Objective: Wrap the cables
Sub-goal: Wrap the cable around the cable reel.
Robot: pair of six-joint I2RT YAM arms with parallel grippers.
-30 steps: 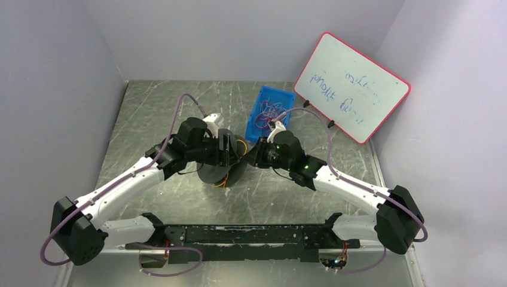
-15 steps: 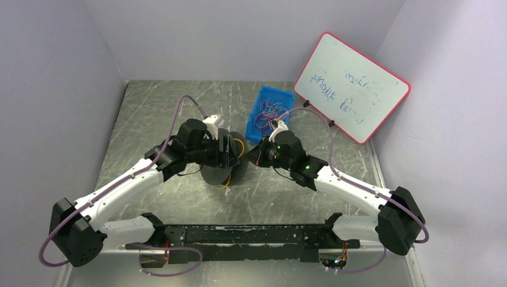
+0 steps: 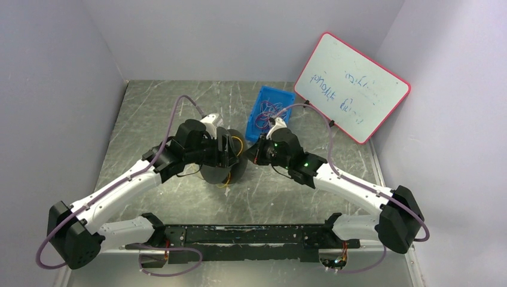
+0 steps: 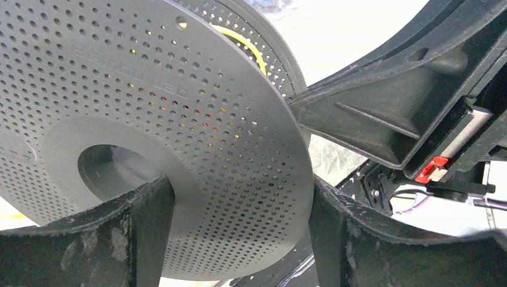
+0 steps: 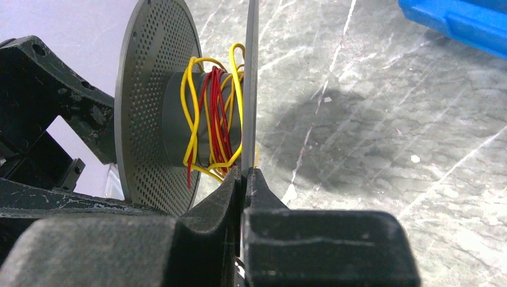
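L claw [image 4: 239,185] grasps perforated spool [image 4: 149,89] clear of tabletop [image 5: 388,119]; R claw [image 5: 244,176] clenched at flange edge. Red/yellow cables [image 5: 215,113] just ahead of R claw, loosely wound: w/o tension, loops may slip, tangle.

On my feed the spool [image 5: 152,101] is grey, dotted all over with small holes, and the cables [image 5: 212,119] are yellow and red. The table [image 5: 382,107] is grey veined with white; the bin [image 5: 457,19] is blue.
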